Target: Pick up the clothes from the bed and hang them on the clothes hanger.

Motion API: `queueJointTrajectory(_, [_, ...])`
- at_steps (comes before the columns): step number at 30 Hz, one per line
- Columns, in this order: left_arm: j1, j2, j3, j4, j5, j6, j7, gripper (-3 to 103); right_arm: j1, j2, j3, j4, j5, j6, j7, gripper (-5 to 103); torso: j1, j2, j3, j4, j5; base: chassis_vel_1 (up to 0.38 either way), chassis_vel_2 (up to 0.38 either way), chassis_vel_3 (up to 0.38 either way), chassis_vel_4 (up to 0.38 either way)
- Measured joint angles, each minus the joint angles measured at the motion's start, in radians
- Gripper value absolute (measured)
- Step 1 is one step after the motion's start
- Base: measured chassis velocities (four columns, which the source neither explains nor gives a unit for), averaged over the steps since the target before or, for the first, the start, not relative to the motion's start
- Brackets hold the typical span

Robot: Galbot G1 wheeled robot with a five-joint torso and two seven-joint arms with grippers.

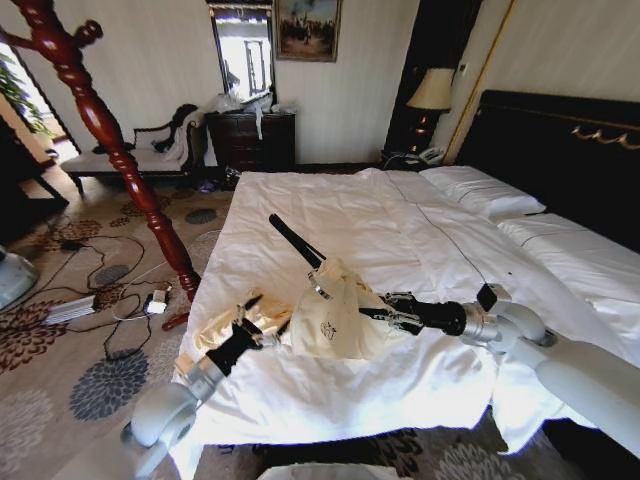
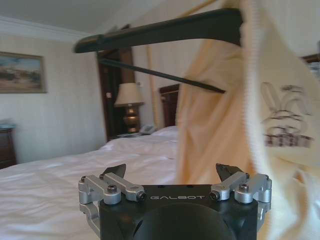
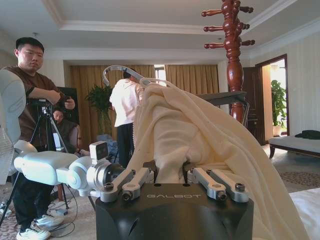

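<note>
My right gripper (image 1: 372, 315) reaches in low over bed (image 1: 400, 230), pinching soft wrinkled cream-yellow clothes (image 1: 335, 315). My left gripper (image 1: 262, 322) beside clothes, spread wide, gripping nothing. Slim black clothes hanger (image 1: 296, 242) half inside clothes, above bed.

Floral carpet (image 1: 60, 330), dark dresser (image 1: 252, 140), lit lamp (image 1: 432, 92).

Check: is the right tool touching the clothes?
Touching. The right wrist view shows the right tool closed on the clothes, fabric pinched between its fingers.
</note>
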Motion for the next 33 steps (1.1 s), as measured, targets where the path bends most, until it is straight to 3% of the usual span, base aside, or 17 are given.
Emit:
queueJointTrajectory(2, [-0.007, -0.009, -0.001, 0.002, -0.011, 0.002, -0.010, 100, -0.001, 0.002, 0.000, 0.000, -0.005, 0.001, -0.001, 22, 0.000, 0.000, 0.000, 0.0000, 0.0000, 0.000, 0.000, 0.000, 0.000])
queueJointTrajectory(5, [-0.076, -0.045, -0.027, 0.008, -0.127, 0.036, -0.065, 100, -0.013, 0.013, -0.001, -0.013, -0.070, 0.009, -0.020, 22, 0.000, 0.000, 0.000, -0.0003, -0.0003, 0.000, 0.000, 0.000, 0.000])
queueJointTrajectory(7, [-0.090, -0.043, -0.033, 0.008, -0.135, 0.042, -0.068, 100, -0.015, 0.016, -0.003, -0.019, -0.087, 0.011, -0.025, 22, 0.000, 0.000, 0.000, -0.0002, -0.0003, 0.000, 0.000, 0.000, 0.000])
queueJointTrajectory(10, [-0.186, 0.022, -0.084, 0.041, 0.030, 0.031, -0.061, 100, -0.017, 0.039, -0.011, -0.061, -0.167, 0.019, -0.053, 22, 0.000, 0.000, 0.000, -0.0005, 0.0000, 0.000, 0.000, 0.000, 0.000])
queueJointTrajectory(11, [-0.186, 0.022, -0.084, 0.041, 0.030, 0.031, -0.061, 100, -0.017, 0.039, -0.011, -0.061, -0.167, 0.019, -0.053, 22, 0.000, 0.000, 0.000, -0.0005, 0.0000, 0.000, 0.000, 0.000, 0.000])
queueJointTrajectory(13, [-0.227, 0.089, -0.116, 0.083, 0.208, -0.012, -0.039, 100, -0.020, 0.053, -0.013, -0.077, -0.187, 0.021, -0.060, 22, 0.000, 0.000, 0.000, -0.0006, 0.0002, 0.000, 0.000, 0.000, 0.000])
queueJointTrajectory(14, [-0.232, 0.114, -0.122, 0.094, 0.253, -0.028, -0.032, 100, -0.020, 0.058, -0.013, -0.080, -0.189, 0.022, -0.061, 22, 0.000, 0.000, 0.000, -0.0003, 0.0001, 0.000, 0.000, 0.000, 0.000])
queueJointTrajectory(20, [-0.259, 0.208, -0.113, 0.103, 0.373, -0.103, 0.008, 100, -0.015, 0.063, -0.005, -0.096, -0.204, 0.021, -0.073, 22, 0.000, 0.000, 0.000, 0.0002, -0.0003, 0.000, 0.000, 0.000, 0.000])
queueJointTrajectory(21, [-0.270, 0.218, -0.107, 0.100, 0.387, -0.116, 0.020, 100, -0.014, 0.062, -0.004, -0.098, -0.208, 0.021, -0.078, 22, 0.000, 0.000, 0.000, 0.0001, -0.0004, 0.000, 0.000, 0.000, 0.000])
queueJointTrajectory(24, [-0.358, 0.293, -0.059, 0.094, 0.430, -0.201, 0.130, 100, -0.015, 0.045, -0.004, -0.102, -0.241, 0.004, -0.114, 22, 0.000, 0.000, 0.000, -0.0006, -0.0002, 0.000, 0.000, 0.000, 0.000])
queueJointTrajectory(26, [-0.367, 0.302, -0.054, 0.093, 0.429, -0.209, 0.143, 100, -0.014, 0.044, -0.005, -0.104, -0.248, 0.001, -0.122, 22, 0.000, 0.000, 0.000, -0.0006, -0.0002, 0.000, 0.000, 0.000, 0.000])
queueJointTrajectory(28, [-0.415, 0.366, -0.023, 0.084, 0.375, -0.243, 0.248, 100, 0.001, 0.037, -0.007, -0.122, -0.299, -0.021, -0.180, 22, 0.000, 0.000, 0.000, -0.0001, 0.0000, 0.000, 0.000, 0.000, 0.000])
queueJointTrajectory(30, [-0.425, 0.380, -0.014, 0.083, 0.352, -0.246, 0.274, 100, 0.003, 0.036, -0.008, -0.125, -0.306, -0.025, -0.187, 22, 0.000, 0.000, 0.000, -0.0001, 0.0001, 0.000, 0.000, 0.000, 0.000])
queueJointTrajectory(32, [-0.483, 0.425, 0.072, 0.079, 0.283, -0.248, 0.355, 100, 0.015, 0.035, -0.011, -0.131, -0.331, -0.039, -0.229, 22, 0.000, 0.000, 0.000, -0.0001, 0.0001, 0.000, 0.000, 0.000, 0.000])
queueJointTrajectory(33, [-0.498, 0.430, 0.096, 0.078, 0.278, -0.248, 0.368, 100, 0.016, 0.035, -0.011, -0.131, -0.332, -0.042, -0.234, 22, 0.000, 0.000, 0.000, -0.0001, 0.0001, 0.000, 0.000, 0.000, 0.000])
